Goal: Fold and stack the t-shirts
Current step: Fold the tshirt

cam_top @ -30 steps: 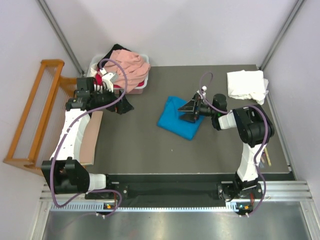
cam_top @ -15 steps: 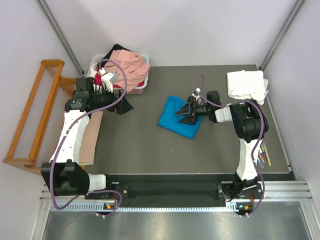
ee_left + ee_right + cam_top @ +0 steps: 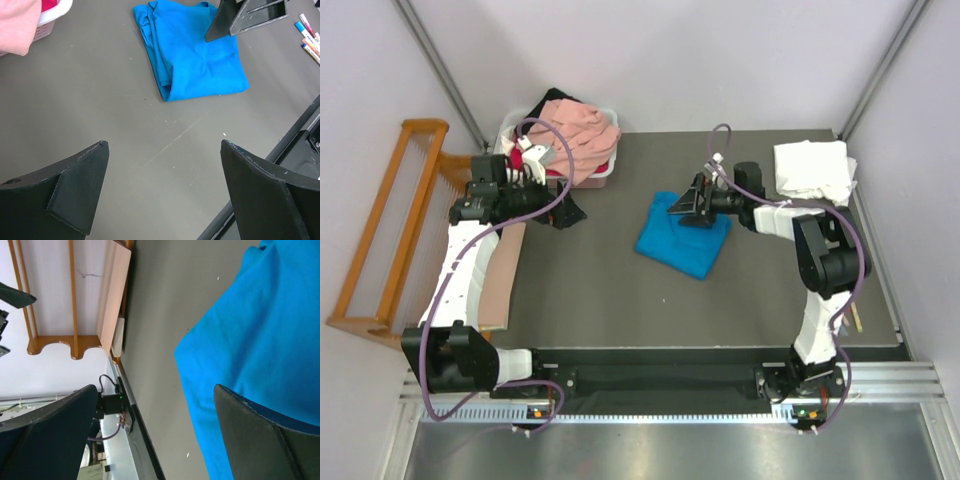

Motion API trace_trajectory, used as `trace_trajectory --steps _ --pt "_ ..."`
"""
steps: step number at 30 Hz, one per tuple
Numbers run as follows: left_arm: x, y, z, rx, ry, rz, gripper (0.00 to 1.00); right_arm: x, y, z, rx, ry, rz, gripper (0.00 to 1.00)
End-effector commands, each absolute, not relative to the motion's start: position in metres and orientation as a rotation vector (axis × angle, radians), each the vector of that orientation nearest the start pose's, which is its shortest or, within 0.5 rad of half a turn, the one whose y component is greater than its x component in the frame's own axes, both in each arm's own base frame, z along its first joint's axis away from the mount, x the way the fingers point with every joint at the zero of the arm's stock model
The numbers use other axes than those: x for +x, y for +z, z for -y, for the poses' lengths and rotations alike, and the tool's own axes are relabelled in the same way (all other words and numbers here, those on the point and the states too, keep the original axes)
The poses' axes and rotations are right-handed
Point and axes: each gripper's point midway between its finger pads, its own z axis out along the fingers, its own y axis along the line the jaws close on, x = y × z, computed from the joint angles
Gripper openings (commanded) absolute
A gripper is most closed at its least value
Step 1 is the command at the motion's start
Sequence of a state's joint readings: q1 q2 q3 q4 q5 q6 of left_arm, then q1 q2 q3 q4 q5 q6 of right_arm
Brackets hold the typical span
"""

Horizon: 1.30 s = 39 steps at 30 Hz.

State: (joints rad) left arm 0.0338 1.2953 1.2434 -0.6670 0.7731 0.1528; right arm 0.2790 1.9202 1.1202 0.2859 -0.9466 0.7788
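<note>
A folded bright blue t-shirt [image 3: 682, 247] [image 3: 195, 55] [image 3: 265, 325] lies mid-table. My right gripper [image 3: 684, 205] [image 3: 155, 387] hangs open over its far edge, fingers wide apart, nothing between them. My left gripper [image 3: 570, 212] [image 3: 164, 145] is open and empty above bare table, left of the blue shirt, beside the tub. A white t-shirt [image 3: 812, 168] lies folded at the far right corner. A salmon-pink t-shirt [image 3: 582, 130] [image 3: 17, 25] is heaped in the white tub [image 3: 600, 172], with red and black cloth showing under it.
A wooden slatted rack [image 3: 390, 230] [image 3: 75, 295] stands off the table's left edge, with a brown board [image 3: 505, 270] next to it. Coloured markers [image 3: 855, 312] [image 3: 310, 37] lie near the right front edge. Grey walls close the back and sides.
My right gripper has swung from over the blue shirt's middle toward its far edge, the arm stretching out. The left arm and the shirts have not moved.
</note>
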Motion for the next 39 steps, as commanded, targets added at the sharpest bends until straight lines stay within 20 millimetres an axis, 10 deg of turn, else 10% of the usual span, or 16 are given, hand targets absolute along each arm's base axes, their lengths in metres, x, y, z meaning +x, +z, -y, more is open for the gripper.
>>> trace_trajectory --steps 1,9,20,32,39 --pt "0.327 0.274 0.108 0.561 -0.735 -2.020 0.97 0.382 0.102 -0.291 -0.088 1.623 -2.273 1.00" --pt "0.326 0.272 0.108 0.569 -0.734 -2.024 0.97 0.385 0.052 -0.291 -0.021 1.607 -2.372 1.00" --pt "0.328 0.272 0.109 0.563 -0.748 -2.023 0.97 0.422 0.177 -0.322 -0.252 1.593 -2.166 1.00" --pt "0.327 0.275 0.107 0.576 -0.719 -2.015 0.98 0.437 0.064 -0.325 -0.068 1.632 -2.356 1.00" --pt "0.326 0.277 0.108 0.573 -0.733 -2.012 0.98 0.445 0.063 -0.328 -0.079 1.668 -2.348 1.00"
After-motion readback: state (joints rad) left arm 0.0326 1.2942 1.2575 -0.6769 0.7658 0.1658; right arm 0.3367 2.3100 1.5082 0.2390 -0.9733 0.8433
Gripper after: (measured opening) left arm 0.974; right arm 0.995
